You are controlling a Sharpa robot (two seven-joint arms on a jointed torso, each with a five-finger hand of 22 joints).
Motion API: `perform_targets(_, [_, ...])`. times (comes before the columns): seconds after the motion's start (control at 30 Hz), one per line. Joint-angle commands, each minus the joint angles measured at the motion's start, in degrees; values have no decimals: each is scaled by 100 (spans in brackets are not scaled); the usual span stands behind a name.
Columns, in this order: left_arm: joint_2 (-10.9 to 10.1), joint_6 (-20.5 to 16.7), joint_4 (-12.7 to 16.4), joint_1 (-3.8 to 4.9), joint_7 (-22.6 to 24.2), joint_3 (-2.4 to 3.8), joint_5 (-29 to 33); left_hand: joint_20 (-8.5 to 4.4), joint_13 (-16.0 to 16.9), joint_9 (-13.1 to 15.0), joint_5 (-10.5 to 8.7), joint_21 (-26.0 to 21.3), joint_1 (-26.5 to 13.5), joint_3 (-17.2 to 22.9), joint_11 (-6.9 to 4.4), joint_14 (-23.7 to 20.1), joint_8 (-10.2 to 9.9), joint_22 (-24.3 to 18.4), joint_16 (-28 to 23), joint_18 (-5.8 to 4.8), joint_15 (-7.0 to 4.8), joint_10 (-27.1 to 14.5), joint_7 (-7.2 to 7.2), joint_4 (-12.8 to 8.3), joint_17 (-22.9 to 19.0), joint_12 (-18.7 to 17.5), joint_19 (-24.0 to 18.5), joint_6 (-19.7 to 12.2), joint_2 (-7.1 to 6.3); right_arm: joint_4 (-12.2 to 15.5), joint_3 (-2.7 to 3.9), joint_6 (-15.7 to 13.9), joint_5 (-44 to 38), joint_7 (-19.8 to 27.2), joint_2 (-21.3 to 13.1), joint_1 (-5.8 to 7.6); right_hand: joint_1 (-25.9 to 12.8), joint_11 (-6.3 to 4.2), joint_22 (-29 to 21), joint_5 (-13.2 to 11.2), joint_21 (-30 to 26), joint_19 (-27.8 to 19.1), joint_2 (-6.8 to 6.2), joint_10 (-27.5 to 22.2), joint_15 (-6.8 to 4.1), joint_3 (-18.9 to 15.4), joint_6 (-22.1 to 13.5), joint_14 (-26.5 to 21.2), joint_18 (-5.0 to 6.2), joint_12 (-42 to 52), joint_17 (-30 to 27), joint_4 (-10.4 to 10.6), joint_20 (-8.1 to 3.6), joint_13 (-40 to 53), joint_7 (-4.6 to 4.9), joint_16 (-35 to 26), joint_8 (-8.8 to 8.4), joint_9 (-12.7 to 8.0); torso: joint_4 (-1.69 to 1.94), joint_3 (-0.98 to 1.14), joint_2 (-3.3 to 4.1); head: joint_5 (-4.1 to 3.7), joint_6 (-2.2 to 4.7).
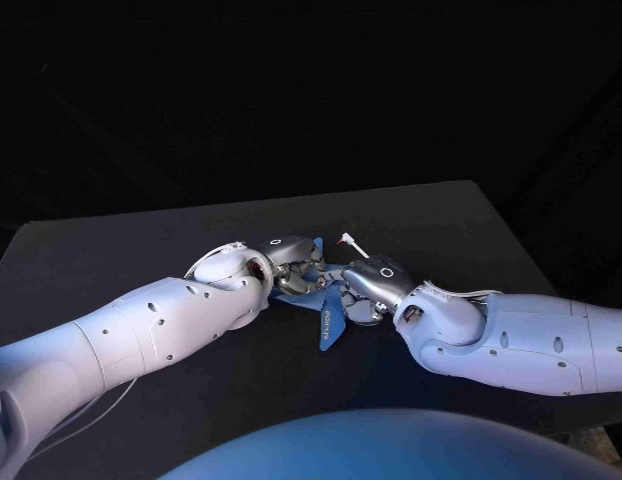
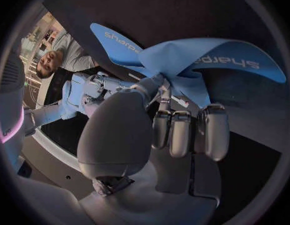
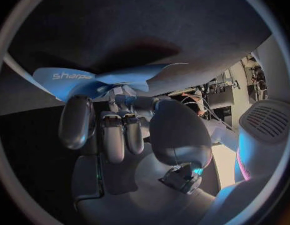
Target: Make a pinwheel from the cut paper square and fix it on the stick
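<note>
Over the counter (image 1: 124,250), head view: left hand (image 1: 290,258) and right hand (image 1: 365,283) meet on the blue paper (image 1: 327,322). Left wrist view — fingers (image 2: 176,130) pinch its gathered centre. Right wrist view — grasping there too. Light, floppy; hold the centre.

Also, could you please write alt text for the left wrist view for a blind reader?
The left hand pinches the centre of a blue paper pinwheel, whose folded blades printed "sharpa" fan out beyond its fingers. The right hand reaches in towards the same centre.
</note>
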Motion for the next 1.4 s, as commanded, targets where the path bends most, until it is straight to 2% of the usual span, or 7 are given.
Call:
perform_targets(0.03, [5,187,0,-16,-28,-14,5,2,806,331,25,33,-23,7,-26,596,40,781,21,-111,-15,160,-149,-30,1505,-4,174,195,50,-22,0,-42,-124,-60,20,-5,-54,-36,903,-23,21,12,1,599,-40,40,-48,617,65,20,1510,6,-36,1508,-4,23,-22,-4,0,-1,0,1,0])
perform_targets(0.5, [14,213,-8,-16,-30,-15,7,2,806,331,25,33,-23,7,-26,596,40,781,21,-111,-15,160,-149,-30,1505,-4,174,195,50,-138,0,344,-105,22,96,-6,-63,-38,903,-30,24,12,-1,599,-42,37,26,617,65,20,1510,3,-37,1508,-11,23,-11,14,-1,-3,-1,3,0])
perform_targets(0.83, [17,237,-17,-16,-39,-15,12,2,805,336,24,35,-33,15,-26,596,40,785,21,-112,-16,159,-149,-38,1505,-5,176,193,54,-168,-1,457,-103,29,122,-16,-77,-41,903,-29,27,10,1,599,-47,35,149,617,65,20,1510,-4,-42,1508,-10,23,22,43,-7,0,-2,26,0])
perform_targets(0.97, [19,248,-26,-16,-44,-15,15,2,805,336,24,35,-33,15,-26,596,40,785,21,-112,-16,159,-149,-38,1505,-5,176,193,54,-188,-1,531,-106,9,118,-18,-83,-41,903,-29,28,9,3,599,-49,35,182,617,65,20,1510,-8,-44,1508,-10,23,35,50,-2,0,-1,-1,0])
perform_targets(1.4, [19,257,-35,-15,-58,-15,19,2,805,341,22,35,-45,23,-27,596,41,786,21,-112,-16,158,-149,-46,1505,-6,176,190,60,-192,-1,712,-126,-8,60,-46,-97,-30,905,-10,41,8,5,599,-50,43,266,617,62,20,1510,-34,-48,1508,6,23,78,65,-4,7,-2,-5,0])
